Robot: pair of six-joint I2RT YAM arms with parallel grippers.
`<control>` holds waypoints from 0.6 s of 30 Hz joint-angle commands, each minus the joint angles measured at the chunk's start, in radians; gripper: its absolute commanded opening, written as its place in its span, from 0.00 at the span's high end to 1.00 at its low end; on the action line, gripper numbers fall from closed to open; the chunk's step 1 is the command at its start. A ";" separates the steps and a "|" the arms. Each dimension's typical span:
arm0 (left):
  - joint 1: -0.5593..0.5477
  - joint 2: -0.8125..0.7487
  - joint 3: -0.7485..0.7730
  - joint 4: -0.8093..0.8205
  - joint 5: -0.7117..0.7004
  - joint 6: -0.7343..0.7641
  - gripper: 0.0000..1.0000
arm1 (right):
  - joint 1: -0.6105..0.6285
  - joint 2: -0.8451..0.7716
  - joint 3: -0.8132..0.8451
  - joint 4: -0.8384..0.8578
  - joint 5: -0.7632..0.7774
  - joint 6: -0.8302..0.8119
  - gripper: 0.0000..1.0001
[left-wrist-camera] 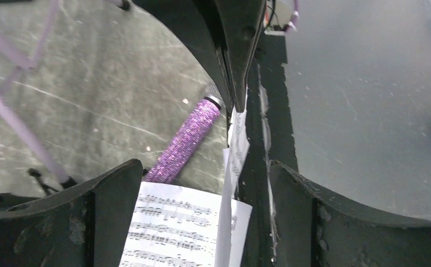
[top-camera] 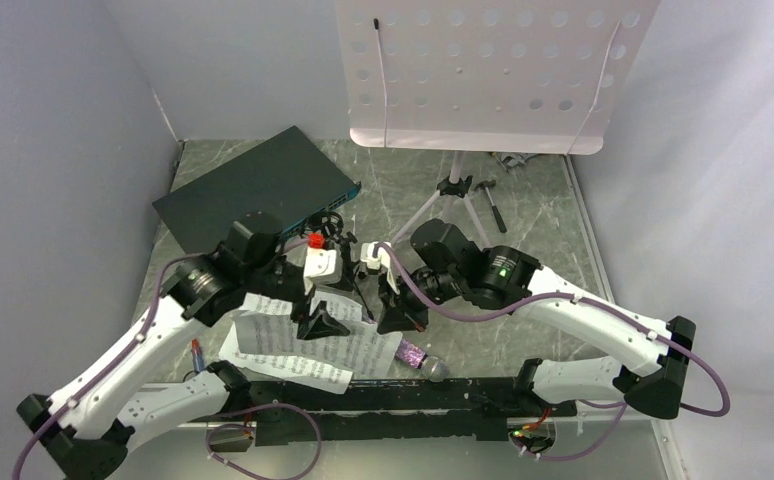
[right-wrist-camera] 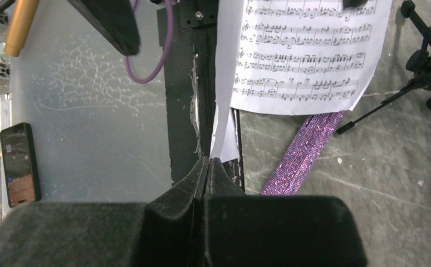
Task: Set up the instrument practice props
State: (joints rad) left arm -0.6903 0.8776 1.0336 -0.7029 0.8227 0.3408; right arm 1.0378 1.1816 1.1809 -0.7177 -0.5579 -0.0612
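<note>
Overhead, top view: two sheet-music pages [top-camera: 298, 345] lie overlapped near the worktop's [top-camera: 553, 230] near edge, left of centre. The microphone [top-camera: 418, 358] is just beside their right corner, and the music stand [top-camera: 483, 70] is upright at the far edge. Right gripper [top-camera: 401, 322] sits at the pages' right edge, left gripper [top-camera: 321, 322] over their middle; jaw state not readable from here. Left wrist view: left gripper spread wide, holding nothing, a raised page edge standing between its fingers. Right wrist view: right gripper fully closed on a page corner, above the black rail [right-wrist-camera: 182, 83] along the near edge. Handling judgement: paper is very light and limp, creases and tears easily, and probably slides on this smooth stone-look surface. One corner pinch will let it droop, so a second hold on the opposite edge seems wise. Microphone looks rigid, rough-glittered, likely to roll; take it mid-barrel. Room: grey walls close on three sides, dark box [top-camera: 258, 190] toward the far-left corner, mic stand [right-wrist-camera: 425, 61] close by, so swing space is tight.
</note>
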 commanded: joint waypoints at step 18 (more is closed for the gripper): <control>-0.082 0.227 0.122 -0.178 -0.047 0.013 0.64 | 0.004 -0.021 0.070 0.072 0.072 0.019 1.00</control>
State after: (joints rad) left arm -0.7269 1.0946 1.1419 -0.9134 0.8299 0.3592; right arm 1.0275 1.1751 1.2278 -0.7872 -0.5285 -0.0589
